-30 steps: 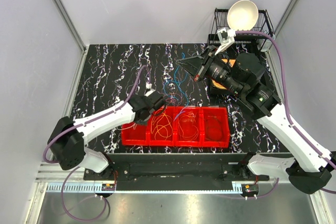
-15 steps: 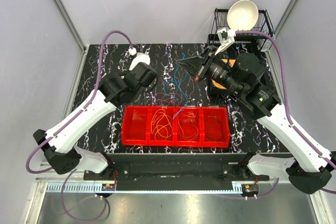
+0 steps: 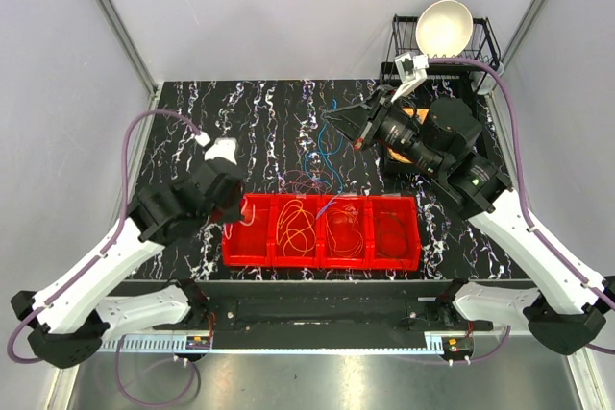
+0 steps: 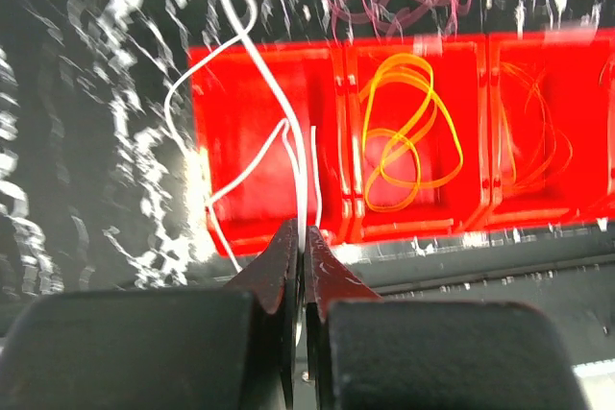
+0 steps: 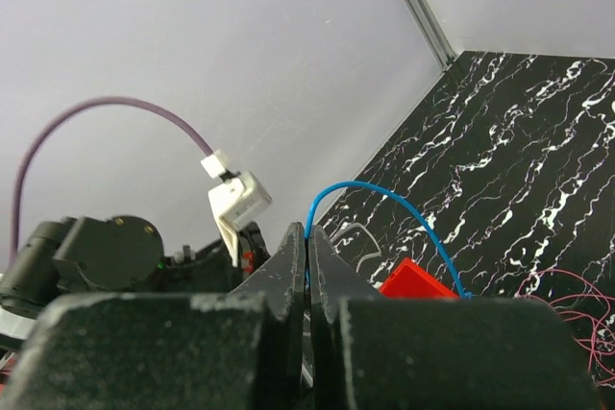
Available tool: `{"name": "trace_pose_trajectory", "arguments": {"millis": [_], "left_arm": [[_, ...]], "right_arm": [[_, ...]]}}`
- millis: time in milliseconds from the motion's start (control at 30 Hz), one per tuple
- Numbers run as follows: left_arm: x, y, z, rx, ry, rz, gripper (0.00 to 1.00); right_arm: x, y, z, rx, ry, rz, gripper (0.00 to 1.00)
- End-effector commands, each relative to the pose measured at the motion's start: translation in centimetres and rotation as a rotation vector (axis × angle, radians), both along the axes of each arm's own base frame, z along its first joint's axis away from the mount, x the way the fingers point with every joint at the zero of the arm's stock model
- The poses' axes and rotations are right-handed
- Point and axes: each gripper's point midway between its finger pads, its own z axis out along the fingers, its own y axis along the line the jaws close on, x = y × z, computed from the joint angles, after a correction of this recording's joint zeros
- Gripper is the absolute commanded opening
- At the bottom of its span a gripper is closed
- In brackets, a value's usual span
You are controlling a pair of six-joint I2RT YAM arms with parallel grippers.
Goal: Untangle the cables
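Note:
A red tray (image 3: 413,261) with several compartments lies at the near middle of the table. My left gripper (image 3: 233,216) hangs over its left end, shut on a white cable (image 4: 252,55) that loops over the leftmost compartment (image 4: 240,180). A yellow-orange cable (image 3: 298,228) lies in the second compartment, a thin orange one (image 3: 344,229) in the third, a red one (image 3: 392,228) in the fourth. My right gripper (image 3: 332,114) is raised at the back, shut on a blue cable (image 5: 384,194) that drops to the table (image 3: 322,156). A maroon cable (image 3: 303,180) lies just behind the tray.
A black wire rack (image 3: 485,45) with a white bowl (image 3: 444,26) stands at the back right corner. An orange object (image 3: 419,114) lies under my right arm. Grey walls close in the table on three sides.
My left arm lifted from the tray toward the back, then swung down to the near left, with the white cable in it. My right arm has not moved.

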Motion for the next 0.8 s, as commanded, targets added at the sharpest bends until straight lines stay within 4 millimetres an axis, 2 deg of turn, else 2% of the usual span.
{"name": "trace_pose_trajectory", "arguments": {"millis": [0, 33, 133, 400, 600, 767], "left_arm": [[-0.2, -2.7, -1.5, -0.158, 0.019, -0.021, 0.0], [-0.4, -3.0, -2.8, -0.154, 0.042, -0.034, 0.0], [-0.9, -4.3, -4.4, -0.195, 0.076, -0.076, 0.0], [-0.2, -4.1, -8.9, -0.109, 0.138, -0.018, 0.0], [0.4, -1.4, -10.4, 0.033, 0.162, 0.1, 0.0], [0.4, -1.4, -11.2, 0.052, 0.184, 0.103, 0.03]], "right_arm": [[-0.5, 0.3, 1.1, 0.037, -0.025, 0.026, 0.0], [-0.5, 0.3, 1.0, 0.038, -0.024, 0.026, 0.0], [-0.5, 0.3, 1.1, 0.042, -0.027, 0.024, 0.0], [-0.8, 0.0, 1.0, 0.044, -0.024, 0.024, 0.0], [-1.1, -0.3, 0.9, 0.043, -0.026, 0.022, 0.0], [-0.9, -0.2, 0.7, 0.039, -0.021, 0.02, 0.0]]}}
